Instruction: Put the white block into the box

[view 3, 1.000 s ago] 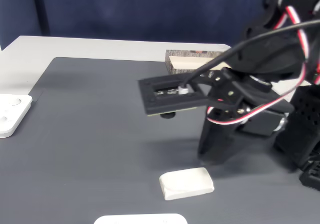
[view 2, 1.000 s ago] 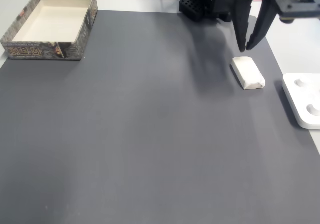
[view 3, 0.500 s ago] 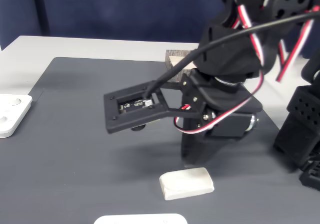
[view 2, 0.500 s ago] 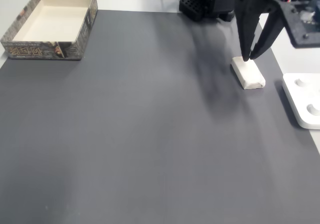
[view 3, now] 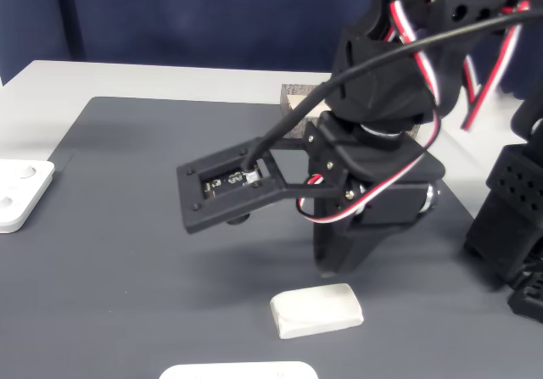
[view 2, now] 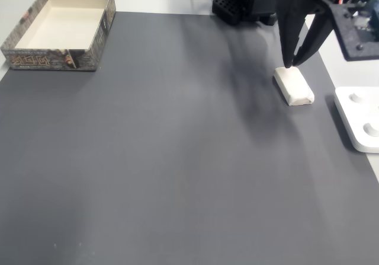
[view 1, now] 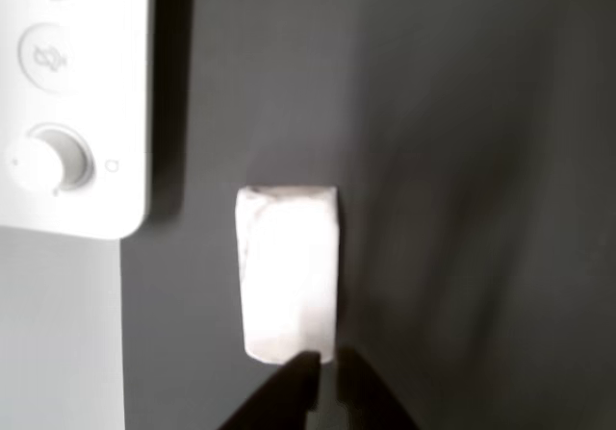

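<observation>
here one white block (view 2: 293,85) lies flat on the dark grey mat (view 2: 177,146), near that mat's right edge in a fixed view, well apart from the one box (view 2: 59,28) at the far left corner. the box sits open-topped, its pale inner floor bare, its outer walls printed with a dark pattern. in the other fixed view the block (view 3: 316,309) lies just below the arm's black body, and a strip of the box (view 3: 299,102) shows behind the arm.

the one gripper (view 2: 293,62) hangs point-down over the far end of the block, its two dark fingers drawn to a narrow v, tips close together right at the block's upper end; whether they touch it cannot be told. in the other view the block (view 1: 288,271) stands lengthwise in the middle and the two dark fingertips (view 1: 289,392) come in from the bottom edge with a slim gap between them, at the block's near end, gripping nothing.

one white panel with round knobs (view 1: 72,98) lies just beside the block, at the mat's edge; it shows too at the right rim of a fixed view (view 2: 358,118).
</observation>
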Tool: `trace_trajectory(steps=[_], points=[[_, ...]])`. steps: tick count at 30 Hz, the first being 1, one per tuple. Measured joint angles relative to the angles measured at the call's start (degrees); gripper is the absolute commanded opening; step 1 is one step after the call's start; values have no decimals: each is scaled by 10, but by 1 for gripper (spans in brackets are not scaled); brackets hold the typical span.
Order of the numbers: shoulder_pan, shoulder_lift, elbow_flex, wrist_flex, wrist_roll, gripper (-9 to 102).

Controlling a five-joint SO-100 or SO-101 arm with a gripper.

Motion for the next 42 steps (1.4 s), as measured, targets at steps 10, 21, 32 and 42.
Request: trace_trajectory(steps=[10, 21, 32, 42], points=[[0, -9, -1, 2, 6, -2], [12, -9, -1, 5, 18, 4], [32, -9, -1, 7, 52, 21], [32, -29, -11, -7, 66, 26]])
